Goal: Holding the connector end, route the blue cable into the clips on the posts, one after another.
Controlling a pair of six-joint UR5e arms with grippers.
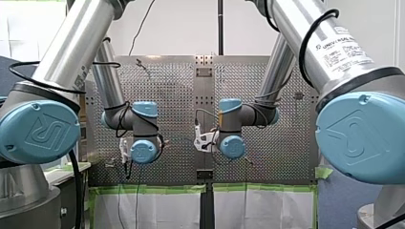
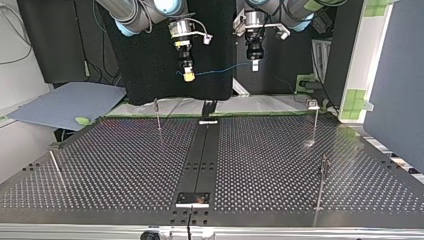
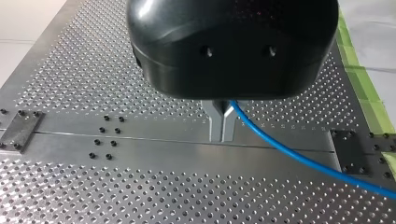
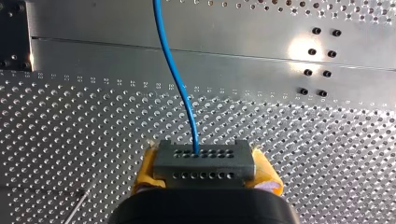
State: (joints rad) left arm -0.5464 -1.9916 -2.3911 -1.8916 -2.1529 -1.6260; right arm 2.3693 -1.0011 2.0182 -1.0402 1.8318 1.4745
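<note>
- right pincer [image 4: 204,169]: closed on the connector [image 4: 204,158], a grey block w/ two rows of small holes. The yellow pads [image 4: 144,173] press it from both sides.
- blue cable [image 4: 173,70]: leaves the connector's top face nr the middle and runs straight ahead of the right pincer. It passes over the perforated surface [image 4: 84,116] and its plain ctr strip [image 4: 116,28].
- left pincer [image 3: 222,125]: metal fingers [image 3: 215,122] are drawn together w/ only a thin slit btwn them, gripping the blue cable. The cable comes out at their root on one side and trails off past the pincer.
- Under the left pincer lies the ctr strip w/ black screws, perforated plate on either side of it. Green tape [image 3: 359,79] runs along the surface's edge.
- Top view: both pincers hang high over the surface, fingers pointing down. The right pincer is at the view's left and the left pincer at its right, near each other but apart.
- Top view, cont.: the blue cable is strung btwn the two pincers in the air, approx level, w/ a slight sag.
- posts [image 2: 316,122]: four stand upright on the surface. One is at the far left of the top view, one at the far right and one nearer at the right.
- clips [image 2: 313,104] sit on the post tops. The cable is well above and apart from all of them.
- fourth post [image 2: 55,164]: stands at the top view's left, nr the close edge.
- grey-blue sheet [image 2: 65,102]: lies off the surface, beyond its far left corner in the top view.
</note>
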